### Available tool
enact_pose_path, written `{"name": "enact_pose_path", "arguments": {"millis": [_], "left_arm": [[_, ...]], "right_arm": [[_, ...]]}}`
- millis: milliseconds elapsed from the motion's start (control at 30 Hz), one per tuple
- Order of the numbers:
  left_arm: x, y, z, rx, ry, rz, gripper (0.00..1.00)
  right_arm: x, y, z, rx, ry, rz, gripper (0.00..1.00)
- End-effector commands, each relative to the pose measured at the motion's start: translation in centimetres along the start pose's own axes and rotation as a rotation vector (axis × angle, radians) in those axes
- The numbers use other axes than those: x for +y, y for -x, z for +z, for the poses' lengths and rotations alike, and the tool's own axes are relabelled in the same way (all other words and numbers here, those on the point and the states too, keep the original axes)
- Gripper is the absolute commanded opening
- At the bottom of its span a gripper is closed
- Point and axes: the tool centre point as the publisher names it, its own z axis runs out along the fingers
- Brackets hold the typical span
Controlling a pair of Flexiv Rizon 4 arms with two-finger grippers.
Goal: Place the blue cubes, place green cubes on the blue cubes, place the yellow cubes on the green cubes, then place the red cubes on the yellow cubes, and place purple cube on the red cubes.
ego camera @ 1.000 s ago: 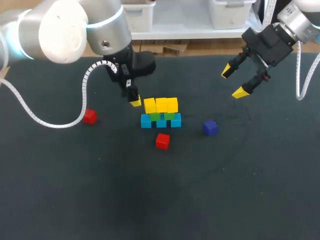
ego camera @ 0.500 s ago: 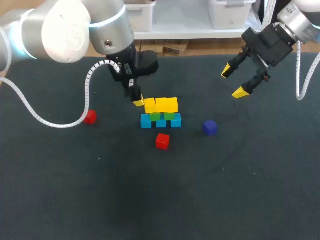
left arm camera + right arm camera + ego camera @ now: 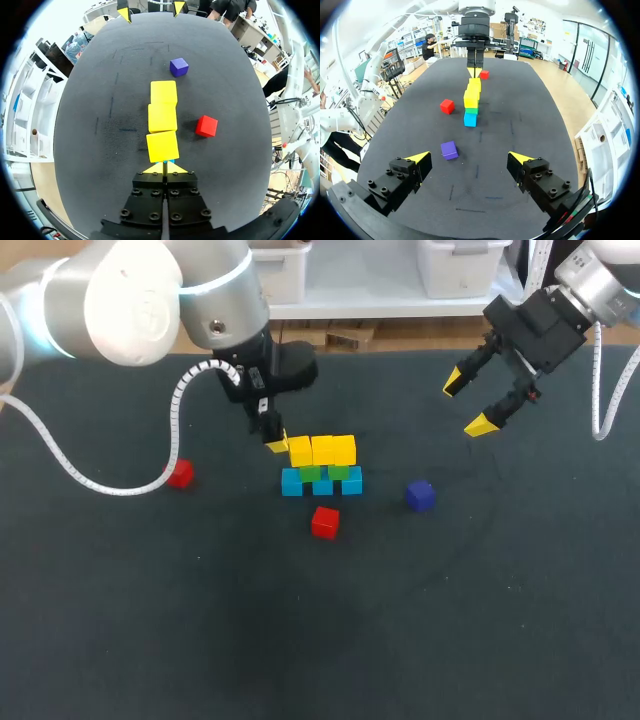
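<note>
Table (image 3: 200,640): dark mat surface.

- Nearest item: a red cube (image 3: 324,523), loose on the table, just near-side of the stack's middle and not touching it.
- Purple cube (image 3: 420,496): loose on the table, to the right of the stack and a little farther back than that red cube. It stands apart from everything else.
- Second red cube (image 3: 180,474): alone at the left, well apart from the stack.
- Stack, about mid-table: blue cubes (image 3: 321,483), three in a left-to-right row, sit on the table. Green cubes (image 3: 325,473) sit on top of the blue; only two green patches show from the head view, so no count is taken. Yellow cubes (image 3: 322,450), three in a row, form the top layer. No red or purple cube is on the stack.
- Left gripper (image 3: 274,444): at the left end of the yellow row, at top-layer height. The left wrist view shows the two yellow tips pressed together with nothing between them. The tips are just beside the end yellow cube; whether they touch it cannot be told.
- Right gripper (image 3: 468,403): over the far right of the table, well apart from the stack. Its fingers are spread wide and it holds nothing. In its wrist view the purple cube lies ahead of it and the stack is seen end-on beyond.
</note>
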Motion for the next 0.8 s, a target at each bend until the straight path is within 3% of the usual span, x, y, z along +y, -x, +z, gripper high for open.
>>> {"name": "enact_pose_path", "arguments": {"millis": [33, 800], "left_arm": [[0.18, 0.1, -0.03, 0.003, -0.004, 0.002, 0.0], [-0.38, -0.57, -0.57, 0.008, 0.006, -0.015, 0.0]], "right_arm": [[-0.06, -0.04, 0.0, -0.002, 0.001, -0.002, 1.0], [-0.06, -0.04, 0.0, -0.002, 0.001, -0.002, 1.0]]}}
